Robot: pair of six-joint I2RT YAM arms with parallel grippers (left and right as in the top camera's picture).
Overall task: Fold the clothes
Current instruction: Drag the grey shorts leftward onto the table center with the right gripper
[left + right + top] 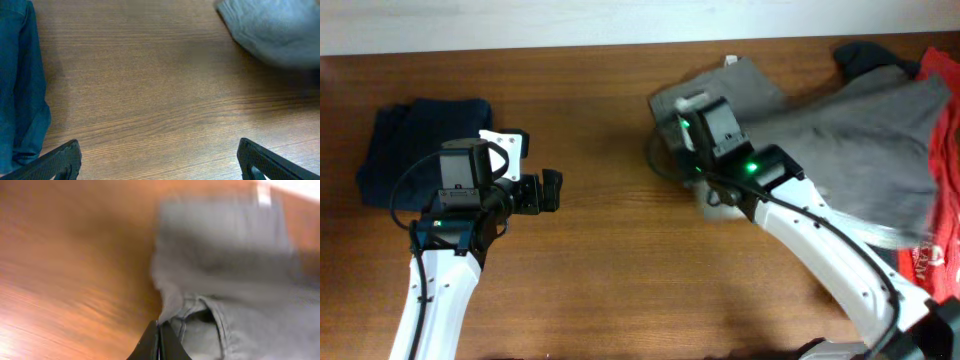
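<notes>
The grey-khaki trousers (840,130) lie spread across the right half of the table. My right gripper (692,160) is shut on their left edge; in the right wrist view the closed fingers (159,332) pinch a fold of the grey cloth (225,255) near a seam. A dark navy piece (415,130) lies folded at the far left; it also shows in the left wrist view (20,80). My left gripper (548,190) is open and empty over bare wood, fingers wide apart (157,162). The trousers' corner shows in the left wrist view (275,30).
A red garment (938,150) lies at the right edge, partly under the trousers. A black piece (865,55) sits at the back right. The wooden table (600,270) runs to a white wall edge at the back.
</notes>
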